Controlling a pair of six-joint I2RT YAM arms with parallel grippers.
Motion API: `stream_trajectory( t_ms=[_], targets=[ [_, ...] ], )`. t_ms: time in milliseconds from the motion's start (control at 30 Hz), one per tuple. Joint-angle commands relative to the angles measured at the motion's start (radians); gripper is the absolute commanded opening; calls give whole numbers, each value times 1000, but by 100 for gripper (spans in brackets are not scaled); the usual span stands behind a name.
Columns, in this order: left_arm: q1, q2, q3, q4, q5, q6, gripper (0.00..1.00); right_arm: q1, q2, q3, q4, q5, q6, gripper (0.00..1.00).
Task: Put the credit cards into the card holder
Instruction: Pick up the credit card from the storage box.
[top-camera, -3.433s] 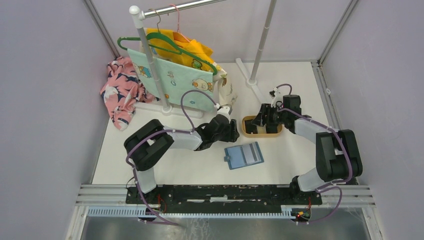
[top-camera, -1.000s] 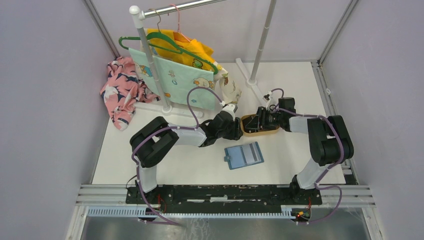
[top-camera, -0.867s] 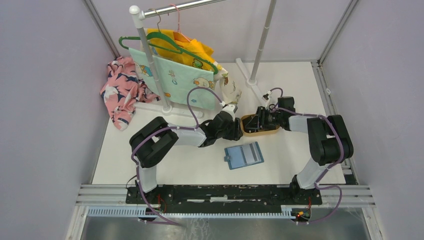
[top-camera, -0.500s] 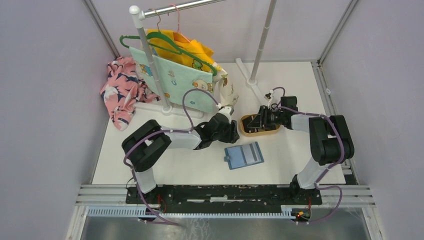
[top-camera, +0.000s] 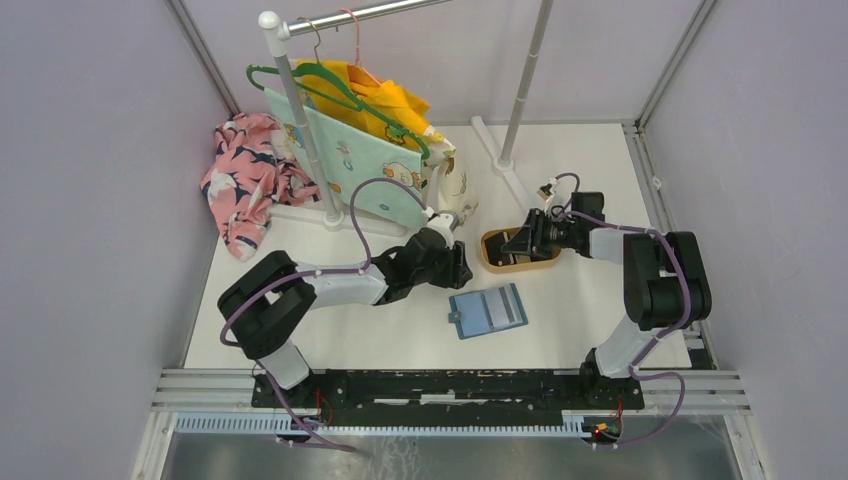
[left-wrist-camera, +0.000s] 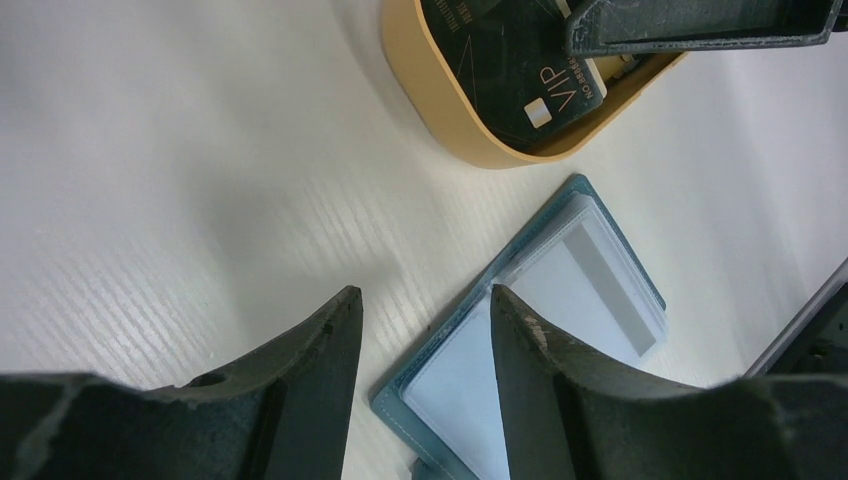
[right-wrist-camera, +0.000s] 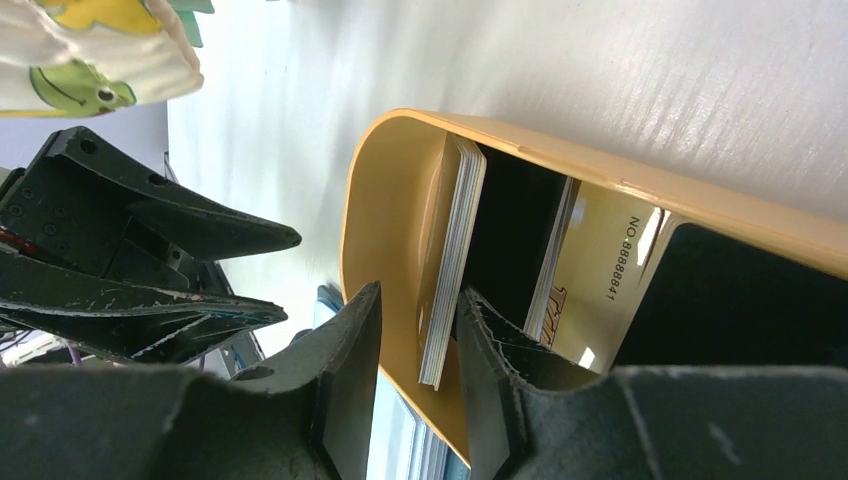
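The teal-blue card holder (top-camera: 488, 311) lies open on the table, its pale slots facing up (left-wrist-camera: 560, 320). Dark credit cards (left-wrist-camera: 505, 70) sit in the tan oval tray (top-camera: 490, 257). A stack of them (right-wrist-camera: 452, 250) stands on edge against the tray's wall. My right gripper (right-wrist-camera: 420, 295) is open and straddles that stack. One finger is between the stack and the tray's wall and the other rests against the stack. My left gripper (left-wrist-camera: 423, 292) hangs open and empty over the table. It is just left of the tray and over the card holder's corner.
A clothes rack stands at the back left, with a pale printed cloth (top-camera: 350, 150) hanging on a green hanger. A pink floral garment (top-camera: 240, 180) lies crumpled beside it. The rack's second pole (top-camera: 520, 90) rises behind the tray.
My left arm has drawn back from the tray, toward the left and nearer. The right gripper's jaws have narrowed around the upright cards. The hanging cloth has swung.
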Motion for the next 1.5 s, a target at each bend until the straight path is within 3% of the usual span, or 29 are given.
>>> stream_trajectory(
  t_ms=[0, 233, 600, 1467],
  targets=[
    [4, -74, -27, 9, 12, 44, 57, -6, -29, 24, 36, -39, 13, 41],
    [4, -92, -40, 12, 26, 38, 57, 51, 32, 58, -11, 1, -50, 47],
    [3, -91, -53, 27, 34, 28, 57, 127, 96, 165, -195, 147, -199, 47],
    [2, -103, -64, 26, 32, 34, 57, 1, 76, 153, -170, -73, -128, 31]
  ],
)
